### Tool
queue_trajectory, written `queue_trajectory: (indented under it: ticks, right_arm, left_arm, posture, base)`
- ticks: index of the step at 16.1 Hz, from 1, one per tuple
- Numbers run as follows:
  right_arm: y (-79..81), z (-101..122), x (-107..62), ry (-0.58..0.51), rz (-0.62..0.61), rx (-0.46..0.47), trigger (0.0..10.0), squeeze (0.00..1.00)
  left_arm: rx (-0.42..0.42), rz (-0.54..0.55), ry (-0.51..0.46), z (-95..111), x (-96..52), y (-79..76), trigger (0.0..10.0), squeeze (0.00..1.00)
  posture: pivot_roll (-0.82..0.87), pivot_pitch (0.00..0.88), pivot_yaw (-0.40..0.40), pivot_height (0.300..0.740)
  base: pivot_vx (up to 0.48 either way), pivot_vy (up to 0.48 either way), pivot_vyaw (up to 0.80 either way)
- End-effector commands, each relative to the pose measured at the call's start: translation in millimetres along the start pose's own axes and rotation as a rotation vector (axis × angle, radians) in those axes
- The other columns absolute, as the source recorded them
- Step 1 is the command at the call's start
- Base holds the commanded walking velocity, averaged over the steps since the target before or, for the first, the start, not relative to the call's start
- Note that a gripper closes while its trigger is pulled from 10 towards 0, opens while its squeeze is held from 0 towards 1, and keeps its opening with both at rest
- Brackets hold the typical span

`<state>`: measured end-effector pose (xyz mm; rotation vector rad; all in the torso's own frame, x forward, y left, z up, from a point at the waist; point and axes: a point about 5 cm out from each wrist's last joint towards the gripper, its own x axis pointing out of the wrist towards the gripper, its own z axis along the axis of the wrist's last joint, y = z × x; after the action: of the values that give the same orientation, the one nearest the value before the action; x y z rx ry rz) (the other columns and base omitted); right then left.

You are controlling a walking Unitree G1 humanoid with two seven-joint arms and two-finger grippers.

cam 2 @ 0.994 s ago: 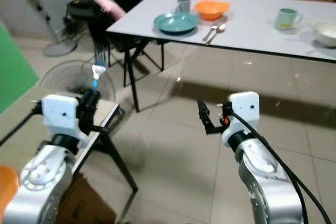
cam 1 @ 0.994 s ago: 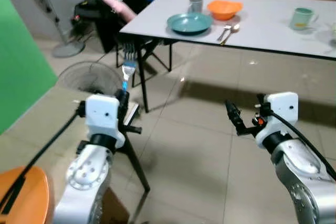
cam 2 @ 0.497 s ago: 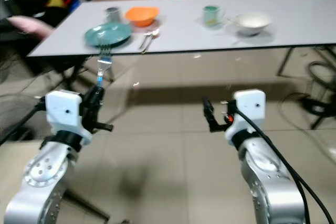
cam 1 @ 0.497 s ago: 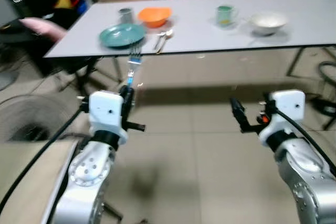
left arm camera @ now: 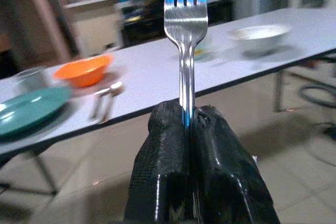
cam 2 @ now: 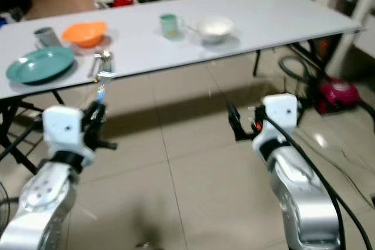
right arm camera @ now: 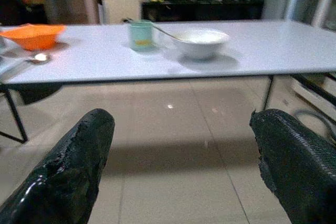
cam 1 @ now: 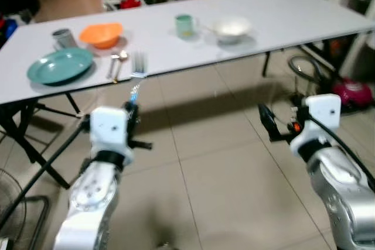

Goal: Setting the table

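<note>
L gripper [left arm camera: 189, 124] clamps fork [left arm camera: 186, 19] upright, tines at 12. R gripper [right arm camera: 181, 166] spread wide, empty. Table [cam 1: 281, 10] w/ plate [cam 1: 58, 65], bowls ahead.

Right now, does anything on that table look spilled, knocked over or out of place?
Nothing stands out. On the white table the green plate, orange bowl, green mug and white bowl all sit upright. The left gripper holds a fork upright.

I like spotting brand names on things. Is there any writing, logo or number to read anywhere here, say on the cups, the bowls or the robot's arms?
None can be read.
Green mug: a yellow mark, too blurred to read.
Orange bowl, white bowl, teal plate: unmarked.
White wrist housings: no lettering visible.
Shelves behind the table: too blurred to tell.
</note>
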<state>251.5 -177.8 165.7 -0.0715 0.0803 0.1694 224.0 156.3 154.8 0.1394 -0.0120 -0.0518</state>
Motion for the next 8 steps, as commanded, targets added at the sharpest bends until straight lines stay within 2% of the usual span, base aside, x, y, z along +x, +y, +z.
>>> queue_trajectory:
  ticks: [1,6,8]
  right_arm:
    - [5.4,0.8,-1.1,-0.013,0.024,-0.011,10.0,0.0]
    - [8.5,0.7,2.5,-0.025,0.024,-0.036,10.0,0.0]
    - [6.5,0.7,3.1,-0.027,0.012,-0.017,10.0,0.0]
  left_arm:
    - [0.022,0.041,-0.009,1.9,0.6,7.5,10.0,0.0]
    - [0.031,0.06,-0.016,4.4,3.0,12.8,10.0,0.0]
    - [0.032,0.045,-0.018,4.4,4.2,11.6,10.0,0.0]
  posture:
    - [-0.12,0.0,0.074,0.74]
    - [-0.12,0.0,0.074,0.74]
    - [-0.12,0.0,0.082,0.74]
  base:
    - [0.349,0.0,0.0]
    - [0.349,0.0,0.0]
    - [0.366,0.0,0.0]
